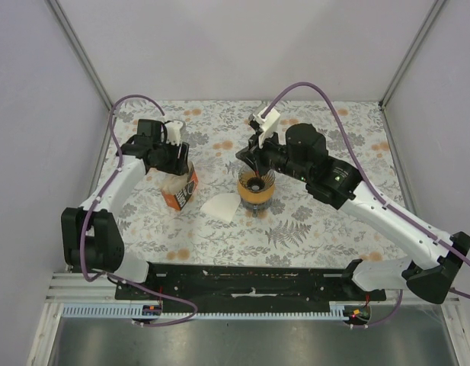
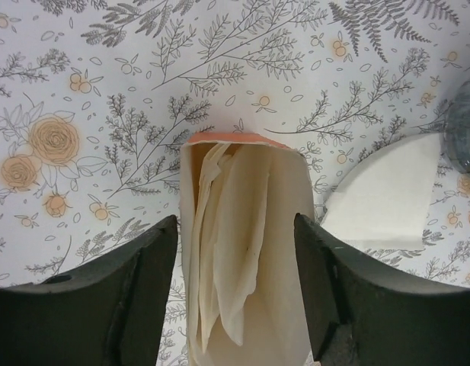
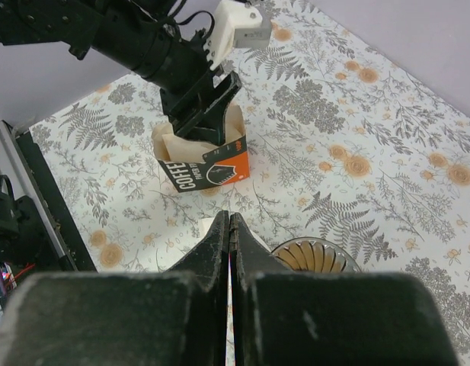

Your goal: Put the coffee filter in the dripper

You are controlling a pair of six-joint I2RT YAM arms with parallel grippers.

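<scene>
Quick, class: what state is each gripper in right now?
Left gripper: open at the orange cardboard packet of cream paper filters.
Right gripper: shut, fingertips together, holding nothing.

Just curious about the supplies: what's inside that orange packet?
Cream paper filters stand packed in the orange packet, their edges loose at the open top. The packet's walls hide their lower parts and the bottom, so their number cannot be told.

coffee filter (image 2: pixel 387 194): matt white paper | dripper (image 3: pixel 318 255): glossy ribbed see-thru | packet (image 3: pixel 208 171): orange card
</scene>
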